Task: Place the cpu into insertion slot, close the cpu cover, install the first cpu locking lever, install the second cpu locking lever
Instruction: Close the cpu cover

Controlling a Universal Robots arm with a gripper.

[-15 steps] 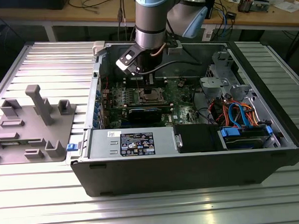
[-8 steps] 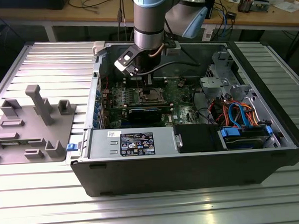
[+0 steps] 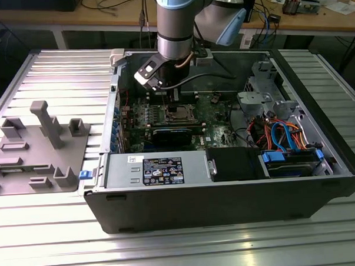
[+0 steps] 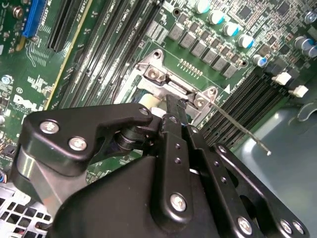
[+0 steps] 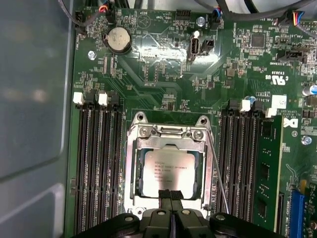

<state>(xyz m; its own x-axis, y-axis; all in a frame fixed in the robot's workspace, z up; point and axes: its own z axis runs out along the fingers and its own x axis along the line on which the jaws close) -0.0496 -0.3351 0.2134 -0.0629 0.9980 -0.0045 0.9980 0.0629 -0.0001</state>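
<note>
Tool: my tool (image 5: 171, 192) has its two fingers pressed together, with nothing that I can see between them. In the first wrist view the tips lie at the edge of the cpu, over the cover's rim.
Arm: my arm (image 3: 174, 27) comes down into the open case from its far side and ends over the slot.
Cpu: the cpu (image 5: 168, 166) lies flat in the slot (image 5: 129, 178), square to it, pale face up.
Cover: the cover (image 5: 168, 140) lies down over the cpu and frames it on all sides; the cpu shows through the cut-out.
Lever: one lever (image 5: 217, 173), a thin rod, runs along one side of the slot. In the second wrist view it slants up and away from the slot's corner (image 4: 242, 130), its end free over the memory slots.
Board: the slot sits mid-board (image 5: 163, 74), between two banks of memory slots (image 5: 99, 163). A green memory stick (image 5: 267, 168) stands in the bank on the lever's side. A round battery (image 5: 118, 38) sits near a board corner.
Case: the case (image 3: 228, 207) lies on its side, open upward, in the middle of the worktop (image 3: 171, 251).
Jig: a grey jig (image 3: 31, 157) sits beside the case, toward the worktop's edge at the exterior view's left.
</note>
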